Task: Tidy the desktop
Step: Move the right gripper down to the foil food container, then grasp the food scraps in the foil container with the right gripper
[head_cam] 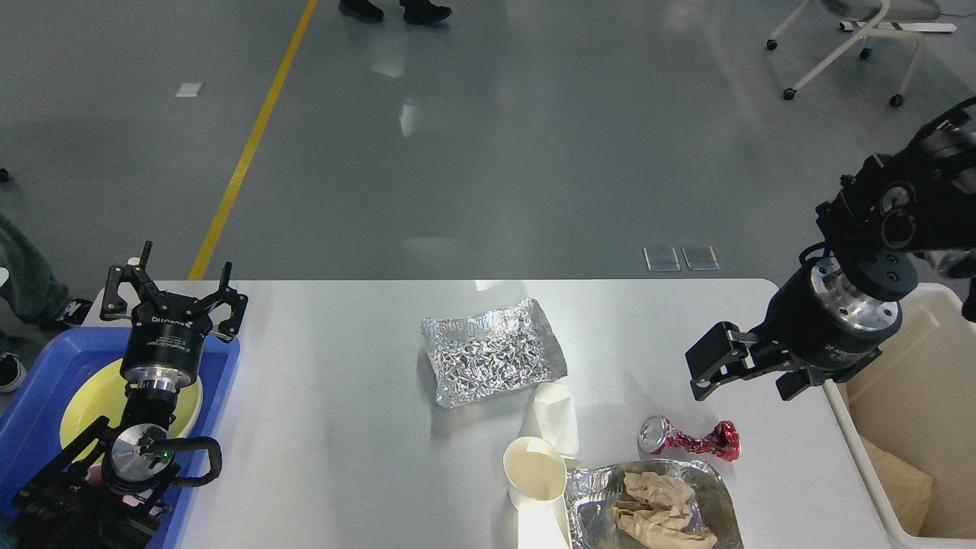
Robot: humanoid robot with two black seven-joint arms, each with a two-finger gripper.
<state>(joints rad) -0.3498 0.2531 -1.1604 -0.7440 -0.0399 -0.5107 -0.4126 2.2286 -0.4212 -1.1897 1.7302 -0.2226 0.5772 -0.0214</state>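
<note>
The white desktop (343,427) fills the lower view. On it lie a crumpled foil sheet (492,351), an upright paper cup (534,473), a flattened white paper cup (555,415), a crushed red can (690,440) and a foil tray (709,488) holding crumpled brown paper (656,507). My left gripper (175,293) is open and empty, above the far edge of the blue tray (38,412). My right gripper (709,366) hangs over the desktop's right side, above and slightly right of the red can. It is seen at an angle, and its two fingers can be told apart.
A yellow plate (84,400) lies in the blue tray at the left edge. A cream plastic bin (907,381) with some paper inside stands off the desktop's right edge. Beyond the table are grey floor, a yellow line and a chair base (839,46).
</note>
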